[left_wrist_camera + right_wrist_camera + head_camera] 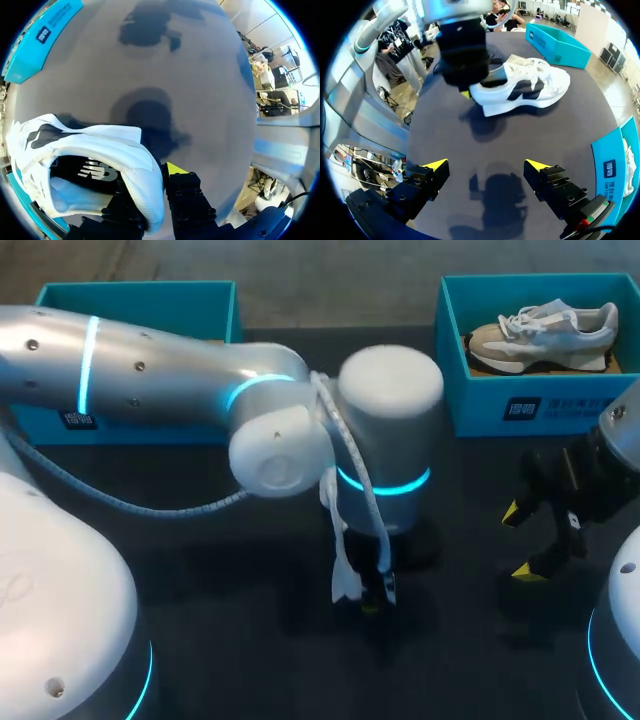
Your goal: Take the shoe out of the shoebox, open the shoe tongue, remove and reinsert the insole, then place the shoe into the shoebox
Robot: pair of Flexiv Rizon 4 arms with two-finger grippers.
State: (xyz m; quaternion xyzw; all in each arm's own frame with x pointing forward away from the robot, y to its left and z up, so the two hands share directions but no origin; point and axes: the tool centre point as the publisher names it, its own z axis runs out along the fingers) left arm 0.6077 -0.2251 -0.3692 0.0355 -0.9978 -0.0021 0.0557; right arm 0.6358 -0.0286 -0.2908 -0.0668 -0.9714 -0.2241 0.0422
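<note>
A white shoe (525, 90) with a black side mark hangs a little above the dark table, its shadow cast beneath it. My left gripper (465, 75) is shut on its heel collar (145, 185), one finger inside the shoe and one outside. In the head view my left arm covers most of the shoe; only a white part (345, 585) shows under the left gripper (372, 595). My right gripper (528, 542) stands open near the table's right side, apart from the shoe, with nothing between its fingers (485, 167).
A teal shoebox (140, 300) stands at the back left. A second teal shoebox (540, 405) at the back right holds another pale shoe (545, 332). My left arm spans the table's middle.
</note>
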